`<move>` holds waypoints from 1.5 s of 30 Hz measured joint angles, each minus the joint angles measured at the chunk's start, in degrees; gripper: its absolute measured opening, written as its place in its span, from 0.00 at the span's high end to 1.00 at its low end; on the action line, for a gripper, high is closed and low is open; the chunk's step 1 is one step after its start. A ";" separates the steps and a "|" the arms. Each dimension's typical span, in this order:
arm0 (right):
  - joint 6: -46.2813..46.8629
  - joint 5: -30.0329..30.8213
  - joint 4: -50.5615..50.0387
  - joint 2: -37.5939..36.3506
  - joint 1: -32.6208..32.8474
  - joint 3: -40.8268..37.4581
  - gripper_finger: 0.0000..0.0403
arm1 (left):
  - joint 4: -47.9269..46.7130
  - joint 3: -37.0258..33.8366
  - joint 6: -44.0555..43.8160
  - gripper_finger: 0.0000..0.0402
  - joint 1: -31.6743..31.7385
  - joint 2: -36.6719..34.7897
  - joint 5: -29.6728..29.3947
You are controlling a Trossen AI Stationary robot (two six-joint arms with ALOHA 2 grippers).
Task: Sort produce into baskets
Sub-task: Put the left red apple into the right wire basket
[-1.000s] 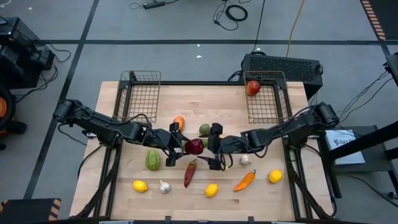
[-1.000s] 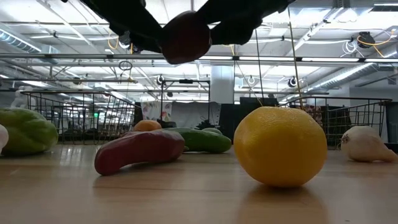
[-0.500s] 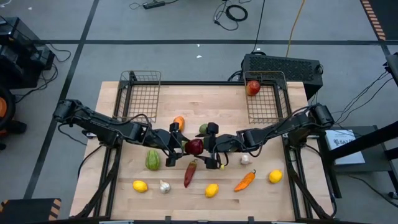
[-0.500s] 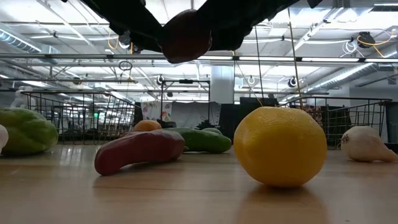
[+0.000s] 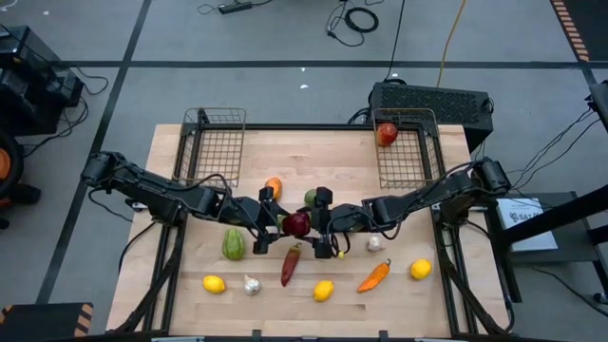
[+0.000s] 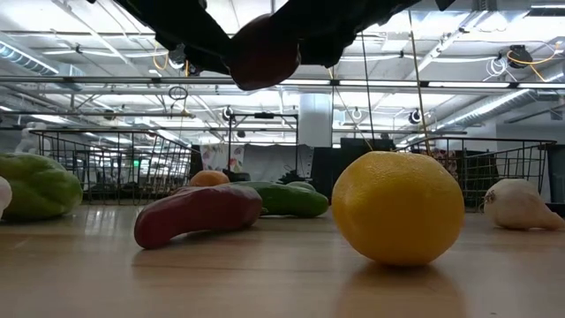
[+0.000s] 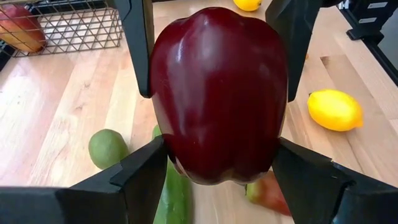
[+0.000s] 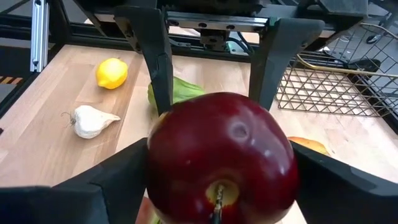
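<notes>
**Item: red apple, mid-air handover**

Left gripper [image 5: 269, 224] clamps the red apple [image 5: 297, 224] above table [image 5: 313, 152] centre; right gripper [image 5: 323, 225] brackets it, fingers closing, grip unconfirmed. Probable purpose: passing it toward the right basket [image 5: 407, 169], which holds another apple [image 5: 386, 134].

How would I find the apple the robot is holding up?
Look at the middle of the wooden table, where the two dark arms meet. Between the left tool and right tool is a dark red apple, the only produce off the table.
</notes>
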 joint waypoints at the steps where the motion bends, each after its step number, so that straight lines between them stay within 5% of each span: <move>1: 0.00 -0.04 0.00 0.00 0.00 0.00 0.21 | 0.00 0.00 0.00 0.31 0.00 0.00 0.00; 15: -0.01 0.11 -0.18 -0.04 0.00 -0.04 0.21 | 0.12 0.00 -0.34 0.31 -0.02 0.00 -0.79; 25: 0.02 0.18 -4.48 -1.53 0.01 -0.07 0.21 | 0.33 0.00 -2.05 0.03 -0.02 -0.07 -2.58; 31: -0.01 0.84 -17.58 -9.14 -0.23 0.17 0.21 | -1.59 0.54 -2.05 0.06 0.00 -3.39 -5.35; 39: -0.22 19.40 -50.78 -22.52 -3.35 6.96 0.21 | -2.73 0.81 -2.06 0.10 -0.92 -8.23 -5.49; 45: -3.96 27.30 -61.25 -30.10 -12.69 9.35 0.21 | -3.14 0.81 -1.86 0.10 -1.49 -8.35 -5.47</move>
